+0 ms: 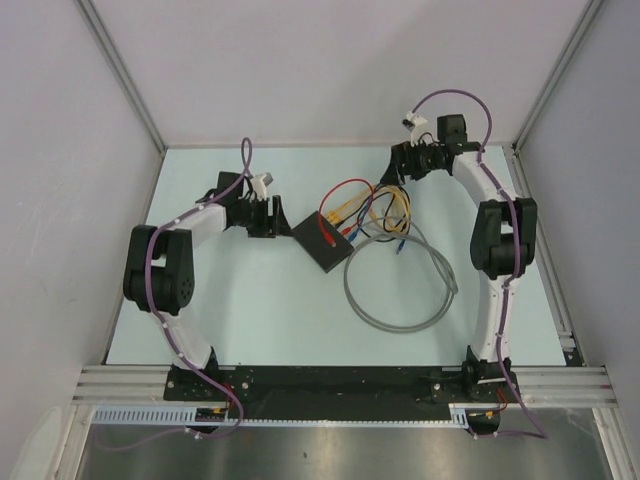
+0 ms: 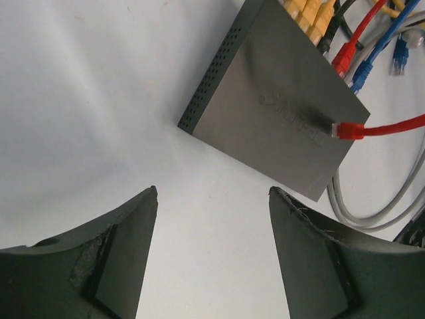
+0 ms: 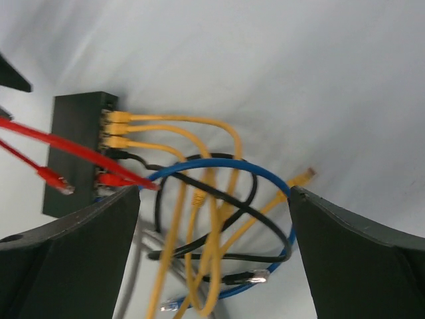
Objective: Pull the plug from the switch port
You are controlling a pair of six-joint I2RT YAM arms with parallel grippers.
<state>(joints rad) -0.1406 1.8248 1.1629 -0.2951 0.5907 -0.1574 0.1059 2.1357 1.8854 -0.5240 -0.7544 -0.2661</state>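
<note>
Facing the switch (image 2: 279,113) from opposite sides, our left gripper (image 2: 212,199) and right gripper (image 3: 214,196) both have fingers spread apart; it lies nearer the left, touching neither.

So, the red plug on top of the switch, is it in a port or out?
Out. The red plug lies loose on the flat top of the switch, its tip bare and in nothing.

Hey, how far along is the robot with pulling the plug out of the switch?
Done: nothing clearly. The yellow plugs sit in the sockets of the switch, though one red plug lies loose on its top. In hand: the left gripper is open, facing the switch, and the right gripper is open, facing the cable tangle. Neither holds anything. Left: grip a seated plug and pull it out.
</note>
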